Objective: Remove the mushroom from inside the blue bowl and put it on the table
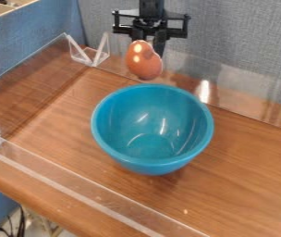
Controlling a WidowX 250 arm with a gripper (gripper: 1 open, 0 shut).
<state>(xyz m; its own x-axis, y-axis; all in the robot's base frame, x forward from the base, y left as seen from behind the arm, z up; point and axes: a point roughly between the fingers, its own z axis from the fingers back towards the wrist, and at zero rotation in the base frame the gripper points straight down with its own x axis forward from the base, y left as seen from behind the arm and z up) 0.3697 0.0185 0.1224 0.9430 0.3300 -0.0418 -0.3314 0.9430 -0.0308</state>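
Black end effector [147,37] is seen pointing straight down at the far side of the desk [56,97], its jaws closed on the top of the mushroom [143,60]. Only the rounded orange-brown cap hanging below the fingers is clearly shown; the stem is hidden. The mushroom is held in the air, above and behind the far rim of the blue bowl [152,130], apart from it. The bowl is set upright near the middle of the desk, its interior bare. Low clear acrylic walls [88,49] are seen along the desk's edges.
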